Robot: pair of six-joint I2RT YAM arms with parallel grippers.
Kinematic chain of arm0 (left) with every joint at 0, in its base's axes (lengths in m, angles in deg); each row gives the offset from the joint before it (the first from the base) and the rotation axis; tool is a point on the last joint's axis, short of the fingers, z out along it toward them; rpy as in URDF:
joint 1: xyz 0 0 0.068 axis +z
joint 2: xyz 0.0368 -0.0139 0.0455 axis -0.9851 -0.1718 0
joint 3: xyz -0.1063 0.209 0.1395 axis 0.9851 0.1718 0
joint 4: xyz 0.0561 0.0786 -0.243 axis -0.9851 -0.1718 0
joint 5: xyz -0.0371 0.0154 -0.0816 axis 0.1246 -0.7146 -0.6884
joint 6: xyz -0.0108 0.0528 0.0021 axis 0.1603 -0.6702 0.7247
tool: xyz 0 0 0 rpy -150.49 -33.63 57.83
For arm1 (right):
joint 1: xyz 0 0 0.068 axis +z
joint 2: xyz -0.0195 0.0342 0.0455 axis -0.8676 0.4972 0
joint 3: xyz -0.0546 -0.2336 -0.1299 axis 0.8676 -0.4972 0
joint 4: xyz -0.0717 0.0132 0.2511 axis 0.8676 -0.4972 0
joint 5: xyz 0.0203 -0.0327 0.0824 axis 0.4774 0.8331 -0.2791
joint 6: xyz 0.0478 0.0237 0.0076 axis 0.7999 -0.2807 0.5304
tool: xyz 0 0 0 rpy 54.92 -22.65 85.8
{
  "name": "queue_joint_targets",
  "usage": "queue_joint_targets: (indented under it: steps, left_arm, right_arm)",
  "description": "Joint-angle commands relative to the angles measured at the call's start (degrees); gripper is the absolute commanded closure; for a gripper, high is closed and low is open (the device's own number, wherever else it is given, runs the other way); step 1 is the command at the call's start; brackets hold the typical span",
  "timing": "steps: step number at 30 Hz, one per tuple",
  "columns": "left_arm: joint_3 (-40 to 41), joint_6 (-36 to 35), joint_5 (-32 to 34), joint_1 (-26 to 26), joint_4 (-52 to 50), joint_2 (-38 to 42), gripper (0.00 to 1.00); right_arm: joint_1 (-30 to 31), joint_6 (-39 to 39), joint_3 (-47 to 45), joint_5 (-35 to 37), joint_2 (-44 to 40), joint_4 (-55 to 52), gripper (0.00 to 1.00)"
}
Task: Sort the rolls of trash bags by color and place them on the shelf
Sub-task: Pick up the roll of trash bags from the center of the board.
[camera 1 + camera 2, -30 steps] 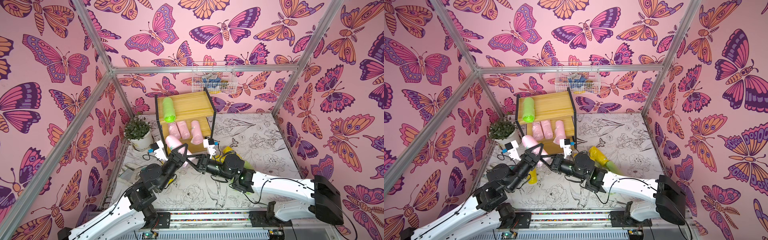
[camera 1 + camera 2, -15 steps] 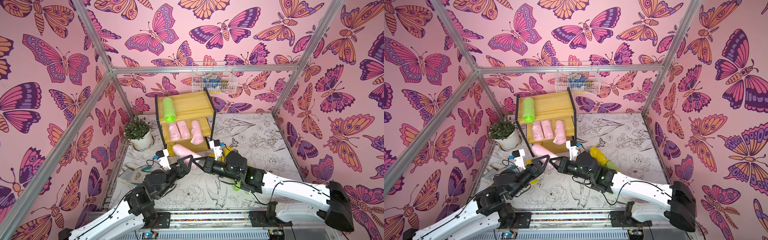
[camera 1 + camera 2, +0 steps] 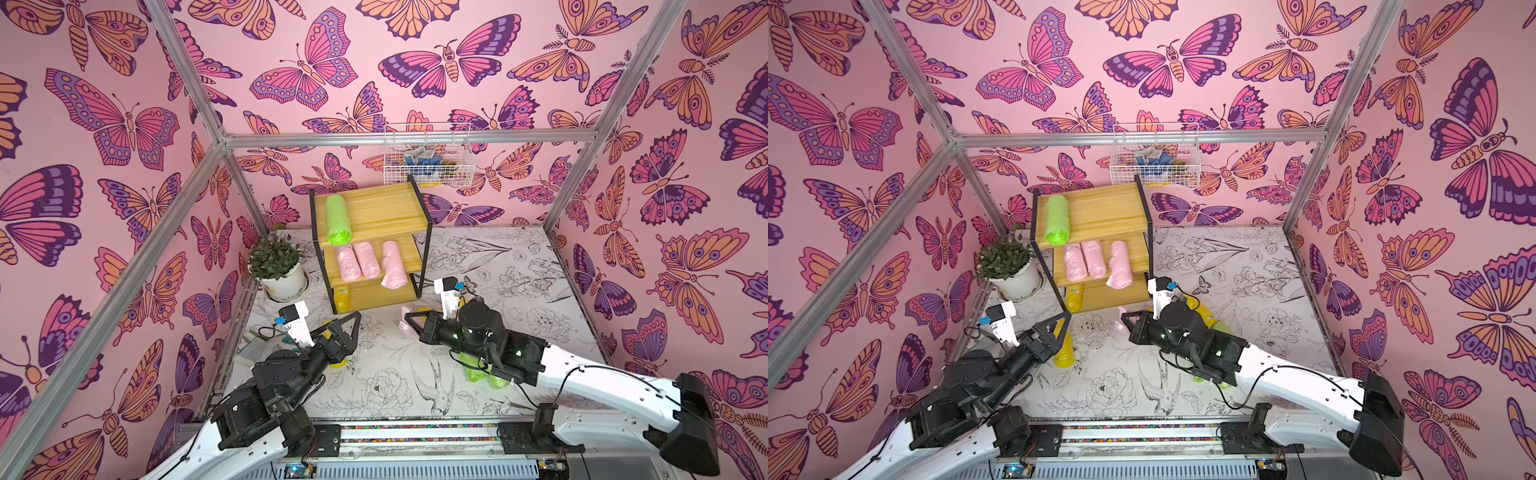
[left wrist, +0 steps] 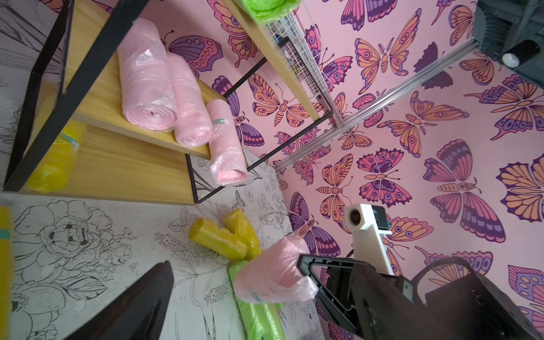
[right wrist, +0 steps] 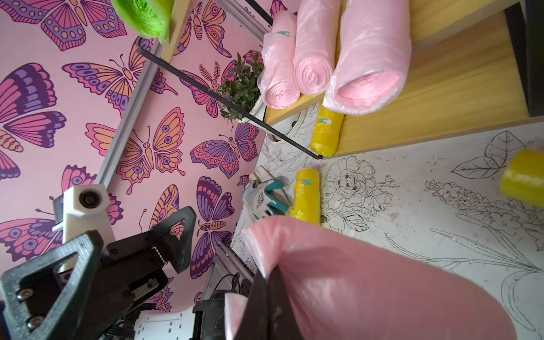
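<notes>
The shelf [image 3: 376, 208] stands at the back, with one green roll [image 3: 337, 220] on its top board. Three pink rolls [image 3: 365, 259] lie on the middle board and a yellow roll [image 3: 343, 299] on the lowest. My right gripper [image 3: 409, 324] is shut on the loose plastic end of another pink roll [image 4: 270, 273], held well above the table in front of the shelf. In the right wrist view that pink roll [image 5: 368, 288] fills the foreground. My left gripper [image 3: 343, 326] stands open and empty a little to its left, over a yellow roll [image 3: 1065, 357].
Two yellow rolls [image 4: 223, 238] and green rolls [image 3: 478, 372] lie on the table beside and under my right arm. A potted plant [image 3: 278, 266] stands left of the shelf, and a white wire basket [image 3: 428, 160] hangs on the back wall. Gloves [image 5: 265, 197] lie near the left edge.
My left gripper opened, let go of the pink roll and drew back toward the front. The right gripper closed tighter on the roll's end and carried it a little to the right.
</notes>
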Motion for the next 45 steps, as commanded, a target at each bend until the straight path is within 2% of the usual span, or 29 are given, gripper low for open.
queue_joint_targets:
  steps: [1, 6, 8, 16, 18, 22, 27, 30, 36, 42, 45]
  left_arm:
    - [2.2, 2.5, -1.9, -0.1, -2.5, -0.5, 0.0]
    - [4.7, 8.9, -6.4, -0.1, -2.9, -2.9, 0.0]
    - [6.1, 13.5, -7.3, -0.1, -2.7, -3.3, 0.0]
    - [15.9, 37.5, -11.3, -0.1, 7.3, 0.3, 0.0]
    - [20.6, 43.0, -11.7, -0.2, 12.0, 1.5, 0.0]
    - [23.3, 51.9, -8.5, -0.9, 19.0, 4.1, 0.0]
    - [21.3, 58.5, -3.2, -3.4, 20.6, 5.3, 0.0]
    - [17.8, 61.7, -0.7, -6.4, 20.5, 1.4, 0.0]
    - [9.5, 66.7, 3.8, -13.9, 22.7, -13.4, 0.0]
    - [12.2, 71.1, 8.3, -16.3, 36.5, -23.6, 0.0]
    - [12.5, 72.0, 9.2, -16.5, 38.9, -26.2, 0.0]
  right_arm:
    - [-0.2, -1.0, 1.5, 0.3, 0.7, 1.3, 1.0]
    - [-0.4, -0.8, 0.7, 0.6, 0.9, 1.4, 1.0]
    - [-0.5, -0.8, 0.7, 0.5, 1.1, 1.4, 1.0]
    - [-0.8, -1.0, 1.9, -0.3, 1.6, 1.3, 1.0]
    - [-0.9, -1.1, 2.4, -0.3, 1.5, 1.0, 1.0]
    - [-0.9, -1.2, 3.3, -0.2, 0.8, 0.7, 1.0]
    - [-0.9, -1.2, 4.1, 0.3, -0.4, 0.7, 1.0]
    - [-0.9, -1.4, 5.0, 0.7, -0.7, 0.4, 1.0]
    - [-0.9, -1.9, 6.7, 1.6, -1.0, -0.5, 1.0]
    - [-0.9, -1.4, 7.5, 1.0, -1.3, -0.2, 1.0]
    - [-1.0, -1.2, 7.6, 0.8, -1.4, -0.2, 1.0]
